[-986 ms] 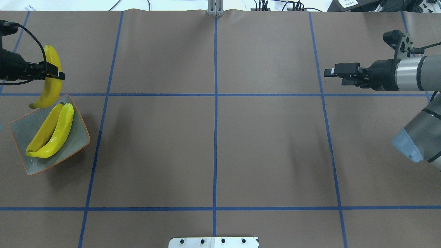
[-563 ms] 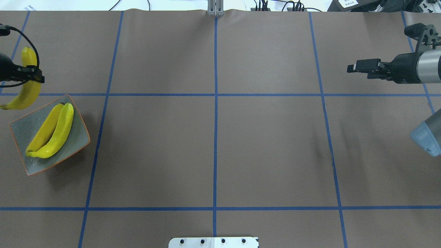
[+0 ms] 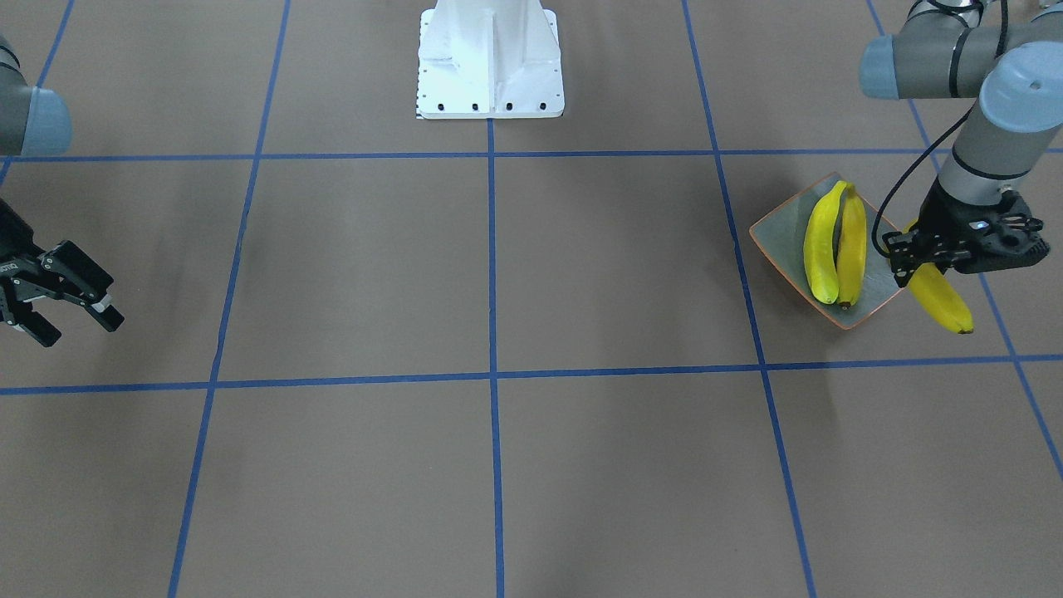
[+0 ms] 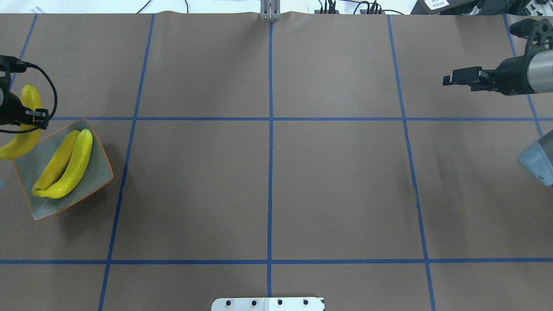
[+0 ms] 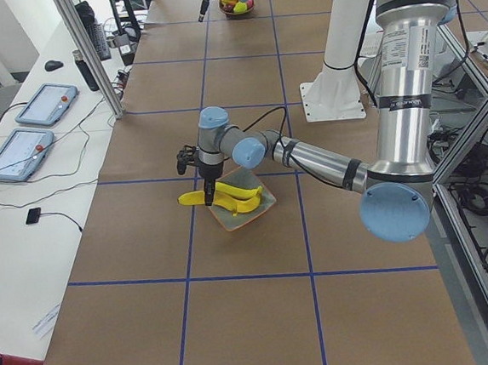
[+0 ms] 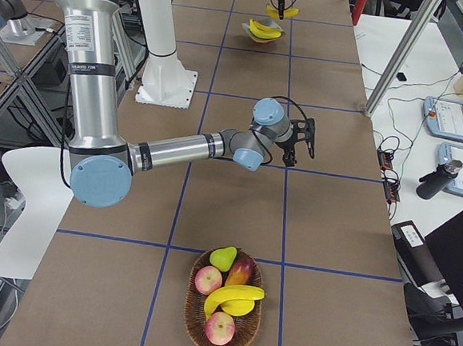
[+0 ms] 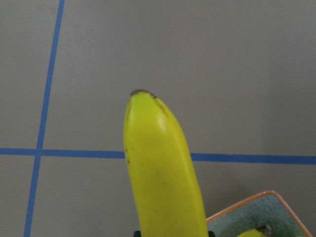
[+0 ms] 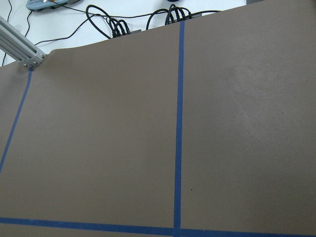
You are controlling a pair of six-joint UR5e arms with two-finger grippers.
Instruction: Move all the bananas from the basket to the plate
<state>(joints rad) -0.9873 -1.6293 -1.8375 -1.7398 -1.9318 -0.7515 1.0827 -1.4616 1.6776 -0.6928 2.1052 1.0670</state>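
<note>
The plate (image 4: 97, 172), grey-green with an orange rim, lies at the table's left and holds two bananas (image 4: 65, 164) side by side. My left gripper (image 4: 36, 117) is shut on a third banana (image 4: 19, 144), which hangs just past the plate's outer edge (image 3: 776, 237), as the front view of that banana (image 3: 942, 303) shows. The left wrist view is filled by this banana (image 7: 160, 168), with a plate corner (image 7: 256, 212) below. My right gripper (image 3: 79, 320) stands open and empty at the far right. The basket (image 6: 192, 298) there holds one more banana (image 6: 234, 296).
The basket also holds apples, a pear (image 6: 223, 258) and a mango. The robot's white base (image 3: 490, 58) stands at the table's middle near edge. Blue tape lines grid the brown table cover. Cables and tablets lie beyond the table's far edge.
My left gripper carried the banana left, then back toward the plate's outer corner. My right arm drew away to the right, gripper still open.
</note>
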